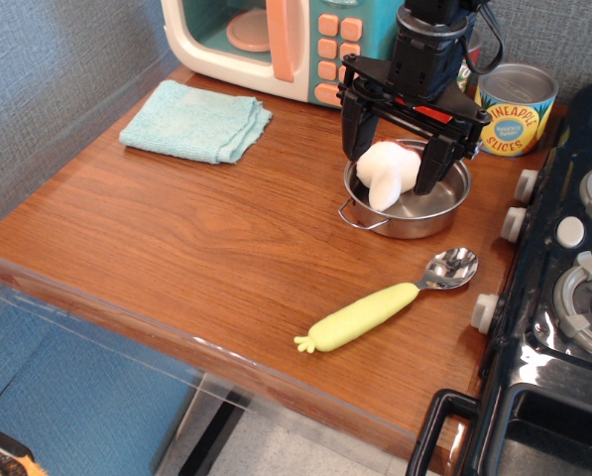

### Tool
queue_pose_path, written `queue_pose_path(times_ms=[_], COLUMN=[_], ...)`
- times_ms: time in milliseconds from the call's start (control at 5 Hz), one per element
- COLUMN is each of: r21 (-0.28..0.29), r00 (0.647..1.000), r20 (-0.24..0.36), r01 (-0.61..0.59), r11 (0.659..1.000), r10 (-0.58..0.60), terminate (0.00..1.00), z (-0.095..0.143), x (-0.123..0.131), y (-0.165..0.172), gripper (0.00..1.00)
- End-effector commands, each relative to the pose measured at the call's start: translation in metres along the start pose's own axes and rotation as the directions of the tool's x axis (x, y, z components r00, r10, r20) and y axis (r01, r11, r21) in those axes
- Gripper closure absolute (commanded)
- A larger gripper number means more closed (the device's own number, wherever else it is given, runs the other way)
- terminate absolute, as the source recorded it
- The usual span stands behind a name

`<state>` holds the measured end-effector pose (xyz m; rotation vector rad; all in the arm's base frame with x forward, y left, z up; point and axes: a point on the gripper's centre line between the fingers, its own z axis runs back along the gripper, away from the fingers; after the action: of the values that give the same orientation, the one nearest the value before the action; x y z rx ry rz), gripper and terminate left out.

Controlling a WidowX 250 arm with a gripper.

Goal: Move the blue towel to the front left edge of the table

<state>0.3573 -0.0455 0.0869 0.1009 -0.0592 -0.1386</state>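
**At the back left, the towel lies untouched**

At the back left of the table, just in front of the toy microwave, lies the blue towel, folded flat, one corner pointing toward the middle. Nothing rests on it and nothing grips it. The front left edge, where it should end up, is bare wood, well apart from the towel.

The gripper hangs to the right, over the steel pot, its two dark fingers spread wide on either side of a white plush lump that sits in the pot. Whether the fingers touch the lump cannot be told; they do not look closed on it, so the jaws seem empty.

By my reading the task is at its first step: the reach toward the towel has not begun. The next move calls for the arm to rise clear of the pot rim, cross left and back to the towel, come down with jaws open over the folded cloth, and pinch enough layers that it lifts or drags as one piece rather than unfolding.

Counted: one towel, one pot, one plush lump, one spoon with a yellow-green handle near the front, one pineapple can at the back right, one microwave, and one black stove along the right side.
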Motion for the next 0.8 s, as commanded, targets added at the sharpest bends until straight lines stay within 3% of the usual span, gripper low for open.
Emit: queue_pose_path(times_ms=[0, 400, 600], r21=[0.0, 0.033, 0.048], r00=[1.0, 0.987, 0.972], r20=[0.0, -0.037, -0.013], r01=[0.0, -0.157, -0.235], r11=[1.0, 0.987, 0.971], r10=[0.0, 0.158, 0.236], terminate=[0.0, 0.0, 0.0], z=[0.0, 0.006, 0.01], x=[0.0, 0.012, 0.011], y=[0.0, 0.08, 0.124], gripper=[0.0, 0.0, 0.0])
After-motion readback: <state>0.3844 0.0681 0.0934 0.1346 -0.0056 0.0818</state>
